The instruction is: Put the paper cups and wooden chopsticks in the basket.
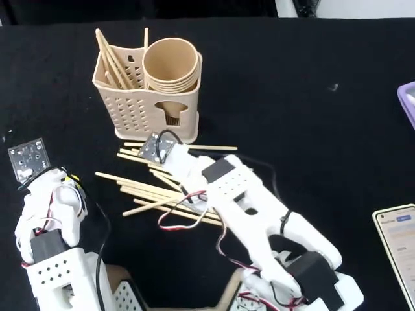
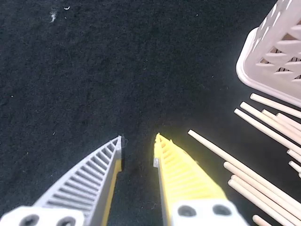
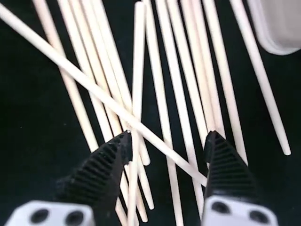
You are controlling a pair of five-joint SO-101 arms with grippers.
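The beige perforated basket point(image 1: 146, 107) stands at the back left. One compartment holds stacked paper cups point(image 1: 170, 63), the other several wooden chopsticks point(image 1: 115, 61). Several more chopsticks point(image 1: 146, 188) lie loose on the black table in front of it. My right gripper point(image 3: 168, 139) hangs open just above this pile, with several chopsticks point(image 3: 162, 94) lying between its black fingers; in the high view the right gripper point(image 1: 189, 202) is mostly under its arm. My left gripper point(image 2: 138, 139) sits at the near left over bare table, slightly open with nothing between its fingers, and chopsticks point(image 2: 244, 169) lie beside it.
A phone point(image 1: 397, 249) lies at the right edge and a purple object point(image 1: 408, 103) pokes in farther back. A basket corner shows in the left wrist view point(image 2: 277, 52) and in the right wrist view point(image 3: 282, 26). The table's right half is open black cloth.
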